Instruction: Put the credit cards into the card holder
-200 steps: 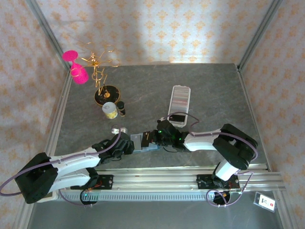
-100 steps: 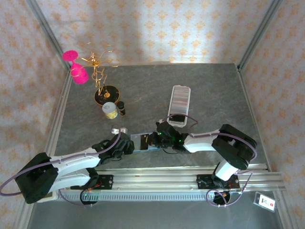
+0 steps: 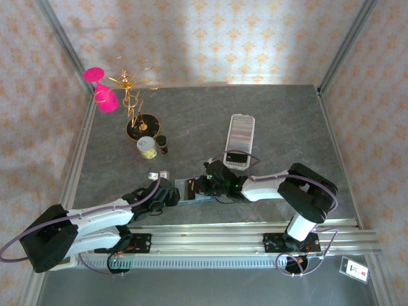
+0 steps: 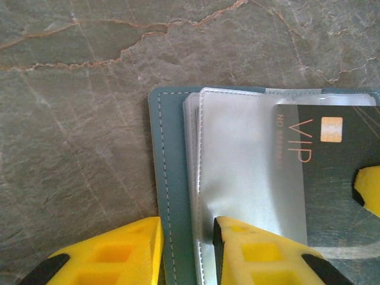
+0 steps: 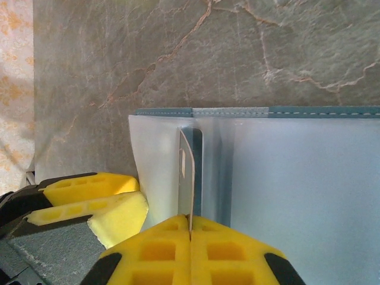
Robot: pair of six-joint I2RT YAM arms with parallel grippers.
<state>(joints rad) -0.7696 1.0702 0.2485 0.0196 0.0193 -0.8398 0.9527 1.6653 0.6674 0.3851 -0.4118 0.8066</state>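
Your right gripper (image 5: 190, 230) is clenched on a dark card (image 5: 192, 172), seemingly partway into a clear sleeve of the card holder (image 4: 173, 178) near the tabletop's (image 3: 191, 115) near edge. Your left gripper (image 4: 187, 231) straddles the holder's edge, grip unclear. Next, push straight in, keeping the sleeve steady.

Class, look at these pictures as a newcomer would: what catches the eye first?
The bright yellow right gripper pinches a credit card edge-on at the teal card holder, at the near middle of the table. Next comes the hot-pink object beside the gold wire stand, far left.
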